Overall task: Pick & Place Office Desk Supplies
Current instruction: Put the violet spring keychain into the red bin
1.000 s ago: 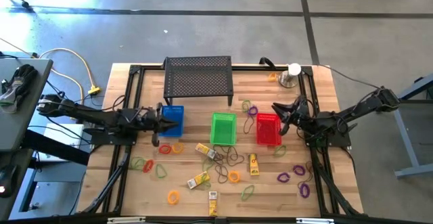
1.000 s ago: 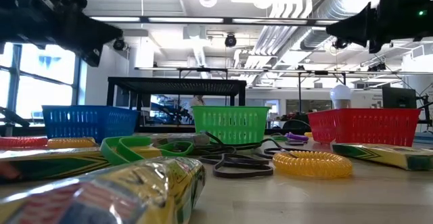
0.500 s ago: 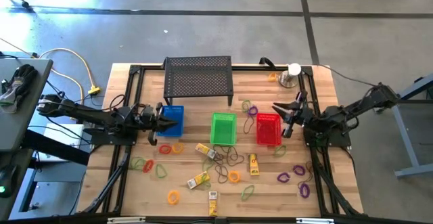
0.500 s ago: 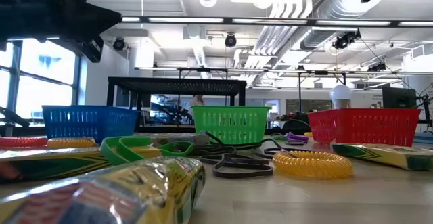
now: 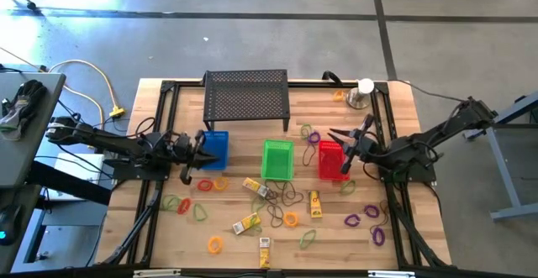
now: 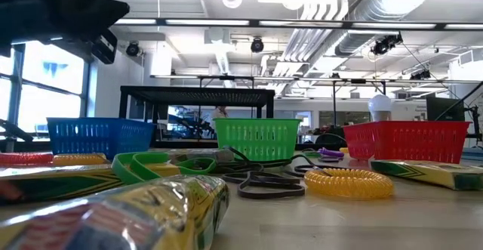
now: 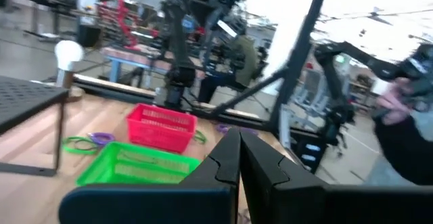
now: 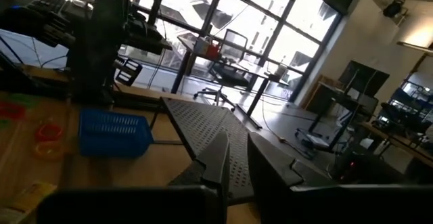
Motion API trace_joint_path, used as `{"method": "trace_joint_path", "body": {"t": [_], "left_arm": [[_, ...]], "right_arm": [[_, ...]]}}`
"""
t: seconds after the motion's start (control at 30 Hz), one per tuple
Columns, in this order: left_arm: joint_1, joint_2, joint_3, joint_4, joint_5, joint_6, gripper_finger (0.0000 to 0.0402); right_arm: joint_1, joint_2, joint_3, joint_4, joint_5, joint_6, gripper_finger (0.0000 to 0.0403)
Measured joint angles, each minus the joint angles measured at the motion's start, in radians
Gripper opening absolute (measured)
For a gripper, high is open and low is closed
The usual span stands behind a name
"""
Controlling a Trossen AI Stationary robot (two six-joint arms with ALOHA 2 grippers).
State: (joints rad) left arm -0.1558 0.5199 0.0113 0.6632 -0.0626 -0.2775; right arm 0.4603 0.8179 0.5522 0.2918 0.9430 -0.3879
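The supplies lie loose on the wooden table: orange loops [image 5: 217, 244] [image 6: 349, 182], purple loops [image 5: 353, 221], green loops [image 5: 308, 238], dark loops [image 5: 290, 196] and small yellow blocks [image 5: 314, 203] [image 5: 246, 224]. My left gripper [image 5: 202, 154] [image 7: 239, 158] hovers shut and empty at the blue basket's [image 5: 215, 149] left side. My right gripper [image 5: 338, 150] [image 8: 237, 158] hangs above the red basket [image 5: 332, 162], empty, with a narrow gap between its fingers. It is too high to show in the low view.
A green basket [image 5: 277, 159] stands between the blue and red ones. A black mesh shelf [image 5: 246, 97] sits at the far edge, and a silver cup with a white ball [image 5: 362, 93] stands at the far right. Black frame rails run along both table sides.
My right gripper has risen out of the low view's top. It has also shifted toward the table's left over the red basket and turned somewhat. The supplies have stayed where they were.
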Motion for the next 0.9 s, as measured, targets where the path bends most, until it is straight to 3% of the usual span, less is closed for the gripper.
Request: {"method": "trace_joint_path", "body": {"t": [0.23,0.37,0.57,0.77,0.83,0.9], "left_arm": [[0.000,0.000,0.000,0.007,-0.052,0.000,0.0001],[0.007,0.000,0.000,0.044,-0.053,0.001,0.0001],[0.016,0.000,0.000,0.044,-0.055,0.001,0.0001],[0.008,0.006,0.000,0.039,-0.043,-0.005,0.0001],[0.007,0.014,0.000,0.038,-0.040,-0.005,0.0001],[0.007,0.023,0.000,0.038,-0.039,-0.005,0.0001]], "right_arm": [[0.000,0.026,0.004,0.055,-0.157,-0.001,0.0043],[0.000,0.046,0.093,0.006,-0.088,0.093,0.0043],[0.002,0.145,0.305,-0.363,-0.073,0.340,0.0053],[0.067,0.301,0.608,-0.828,-0.080,0.732,0.0131],[0.087,0.359,0.668,-0.927,-0.119,0.833,0.0161],[0.101,0.401,0.712,-1.032,-0.239,0.967,0.0184]]}}
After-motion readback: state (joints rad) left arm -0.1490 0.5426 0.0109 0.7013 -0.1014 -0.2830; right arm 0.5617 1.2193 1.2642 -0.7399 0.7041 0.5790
